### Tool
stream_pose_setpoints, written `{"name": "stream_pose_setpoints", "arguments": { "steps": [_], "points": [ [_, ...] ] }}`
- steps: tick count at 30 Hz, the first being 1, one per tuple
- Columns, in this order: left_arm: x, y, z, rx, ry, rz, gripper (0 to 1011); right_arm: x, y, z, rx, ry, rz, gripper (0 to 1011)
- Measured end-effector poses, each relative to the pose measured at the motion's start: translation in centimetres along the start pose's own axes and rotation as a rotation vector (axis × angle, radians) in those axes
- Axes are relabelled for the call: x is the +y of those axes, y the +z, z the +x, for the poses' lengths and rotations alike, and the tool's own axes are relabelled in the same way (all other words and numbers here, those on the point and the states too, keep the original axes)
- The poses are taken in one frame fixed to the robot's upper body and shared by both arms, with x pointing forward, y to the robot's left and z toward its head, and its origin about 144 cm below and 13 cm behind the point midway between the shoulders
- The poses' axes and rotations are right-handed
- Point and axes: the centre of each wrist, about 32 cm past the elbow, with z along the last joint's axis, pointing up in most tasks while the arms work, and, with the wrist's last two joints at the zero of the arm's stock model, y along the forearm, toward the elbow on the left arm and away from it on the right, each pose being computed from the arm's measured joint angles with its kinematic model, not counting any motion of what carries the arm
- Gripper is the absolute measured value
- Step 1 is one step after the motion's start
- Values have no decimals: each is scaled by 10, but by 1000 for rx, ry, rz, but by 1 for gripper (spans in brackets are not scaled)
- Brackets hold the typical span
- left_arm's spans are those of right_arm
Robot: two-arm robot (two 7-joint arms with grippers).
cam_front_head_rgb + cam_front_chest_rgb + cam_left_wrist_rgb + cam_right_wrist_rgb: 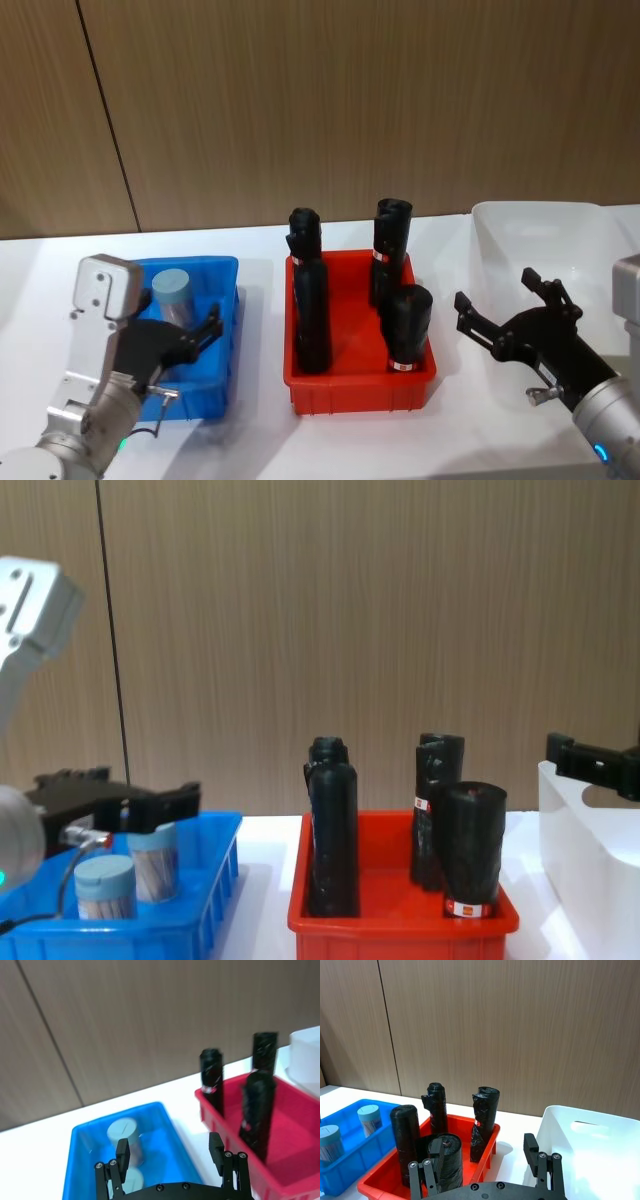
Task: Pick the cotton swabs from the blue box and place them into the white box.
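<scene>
Our left tool (169,1145) hangs over the blue box (229,330) with its jaws spread wide. We judge it is lined up to drop around one of the cotton swabs (105,885). Two tubs stand upright in that box. The red bin (360,385), in the middle of the surface (260,440), holds four black rolls (410,325). Our right tool (497,290), likewise open, hovers by the white box (500,215).
</scene>
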Motion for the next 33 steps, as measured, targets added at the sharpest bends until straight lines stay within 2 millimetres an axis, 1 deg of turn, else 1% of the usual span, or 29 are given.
{"name": "stream_pose_setpoints", "arguments": {
  "steps": [9, 17, 33],
  "points": [
    [-2, -6, 15, 30, 58, 91, 1004, 0, 0, 0, 0, 0, 0, 1002],
    [-12, -11, 27, 55, 94, 163, 1004, 0, 0, 0, 0, 0, 0, 1002],
    [-29, -15, 41, 90, 105, 225, 1004, 0, 0, 0, 0, 0, 0, 1002]
  ]
}}
